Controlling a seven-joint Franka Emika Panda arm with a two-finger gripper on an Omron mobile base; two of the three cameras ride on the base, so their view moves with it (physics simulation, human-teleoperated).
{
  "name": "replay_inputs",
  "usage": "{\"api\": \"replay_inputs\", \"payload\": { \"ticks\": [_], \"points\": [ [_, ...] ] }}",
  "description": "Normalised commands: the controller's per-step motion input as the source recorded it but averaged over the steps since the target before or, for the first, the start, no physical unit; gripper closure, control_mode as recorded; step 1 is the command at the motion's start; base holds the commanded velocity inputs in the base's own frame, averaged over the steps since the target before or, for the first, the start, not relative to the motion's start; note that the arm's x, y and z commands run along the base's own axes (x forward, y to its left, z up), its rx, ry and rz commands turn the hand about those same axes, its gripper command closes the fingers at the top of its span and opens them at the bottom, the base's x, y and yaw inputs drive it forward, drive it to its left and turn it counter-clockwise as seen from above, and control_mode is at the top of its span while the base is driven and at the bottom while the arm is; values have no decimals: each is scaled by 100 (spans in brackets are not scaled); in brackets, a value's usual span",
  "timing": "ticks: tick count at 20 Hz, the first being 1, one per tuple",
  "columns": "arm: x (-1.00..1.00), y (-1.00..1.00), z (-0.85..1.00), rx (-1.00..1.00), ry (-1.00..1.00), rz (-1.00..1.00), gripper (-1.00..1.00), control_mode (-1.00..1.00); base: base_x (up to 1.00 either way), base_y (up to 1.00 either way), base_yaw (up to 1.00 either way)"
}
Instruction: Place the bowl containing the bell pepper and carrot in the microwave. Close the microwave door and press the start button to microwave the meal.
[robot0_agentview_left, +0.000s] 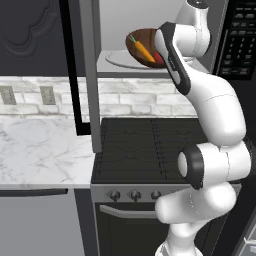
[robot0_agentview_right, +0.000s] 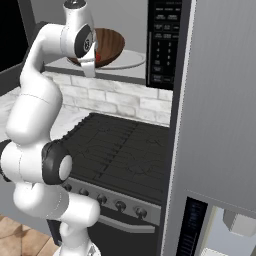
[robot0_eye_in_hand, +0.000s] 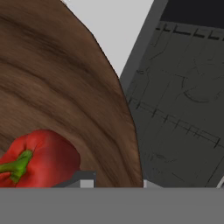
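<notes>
Two cameras sit behind the arm, at 7 and 5 o'clock, looking forward and down. Both see the stove (robot0_agentview_left: 150, 145) and microwave (robot0_agentview_left: 150, 60). The hand camera is very near the bowl (robot0_eye_in_hand: 65, 87).

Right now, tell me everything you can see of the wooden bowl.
The bowl is wide, shallow and dark brown with a wood grain. It sits tilted over the pale round plate inside the open microwave, above the stove. A carrot and a red bell pepper lie inside it. The gripper clamps its rim, one finger inside and one outside.
</notes>
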Motion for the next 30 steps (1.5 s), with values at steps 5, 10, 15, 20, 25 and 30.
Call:
{"api": "replay_inputs", "payload": {
  "ticks": [5, 10, 15, 20, 25, 30],
  "points": [
    [56, 2, -10, 0, 0, -4, 100, -100, 0, 0, 0],
    [52, 0, -18, 0, 0, -4, 100, -100, 0, 0, 0],
    [48, 0, -10, 0, 0, -4, 100, -100, 0, 0, 0],
    [46, 0, -5, 0, 0, -4, 100, -100, 0, 0, 0],
    [45, 0, -4, 0, 0, -3, -100, -100, 0, 0, 0],
    [40, 0, -4, 0, 0, -3, -100, -100, 0, 0, 0]
  ]
}}
